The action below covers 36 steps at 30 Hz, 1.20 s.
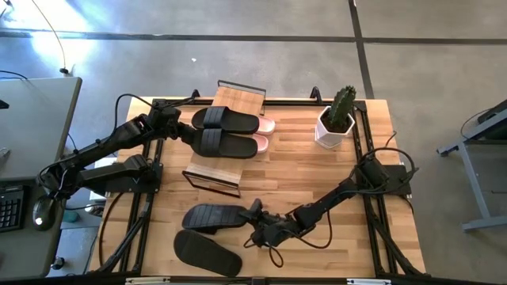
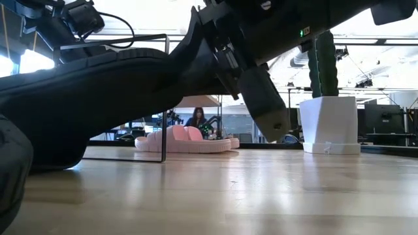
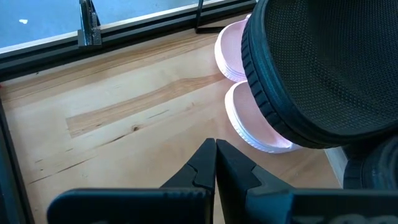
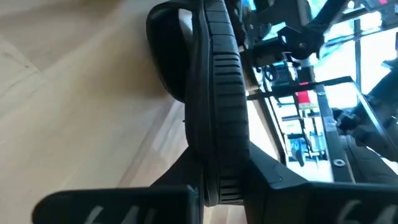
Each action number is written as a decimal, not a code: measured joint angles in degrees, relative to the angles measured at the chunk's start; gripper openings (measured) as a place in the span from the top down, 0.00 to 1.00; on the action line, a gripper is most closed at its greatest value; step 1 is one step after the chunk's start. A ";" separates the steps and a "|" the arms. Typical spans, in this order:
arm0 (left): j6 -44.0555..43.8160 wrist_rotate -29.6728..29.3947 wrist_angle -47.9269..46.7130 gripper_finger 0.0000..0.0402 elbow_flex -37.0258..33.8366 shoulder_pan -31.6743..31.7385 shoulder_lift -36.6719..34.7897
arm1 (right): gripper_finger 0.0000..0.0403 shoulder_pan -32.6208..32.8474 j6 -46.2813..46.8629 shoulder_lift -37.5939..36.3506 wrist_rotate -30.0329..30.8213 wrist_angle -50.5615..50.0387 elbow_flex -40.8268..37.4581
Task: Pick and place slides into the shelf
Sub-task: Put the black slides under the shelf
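Now right claw (image 1: 255, 219) gripping black slide (image 1: 215, 217), tabletop (image 1: 317, 174)

From my station I see a grey concrete floor (image 1: 238, 55) with dark seams around the wooden table (image 1: 301, 170). A grey desk (image 1: 40, 119) stands at one side with a keyboard (image 1: 9, 207) and mouse (image 1: 41, 212) on it. A white pot (image 1: 333, 131) holds a cactus (image 1: 342, 107). Beyond the table, bright windows (image 2: 385, 46) glare, and a person (image 2: 198, 119) sits far back.
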 joint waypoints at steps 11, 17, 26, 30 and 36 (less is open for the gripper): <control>0.02 -0.03 0.00 1.00 0.00 -0.02 0.01 | 0.91 1.75 -6.45 -3.79 6.51 7.95 -0.09; 0.02 -0.03 0.00 1.00 0.00 -0.02 0.00 | 0.91 1.66 -6.40 -7.78 10.01 7.24 -0.09; 0.04 -0.04 -0.49 1.00 0.00 0.00 0.02 | 0.91 2.19 2.71 -15.96 12.27 5.80 -0.09; 0.08 -0.05 -1.03 1.00 0.00 0.00 0.02 | 0.91 2.82 11.81 -23.17 9.27 0.77 -0.09; 0.13 -0.05 -1.25 1.00 0.00 0.00 0.02 | 0.91 2.80 31.68 -37.33 3.88 -11.39 -0.04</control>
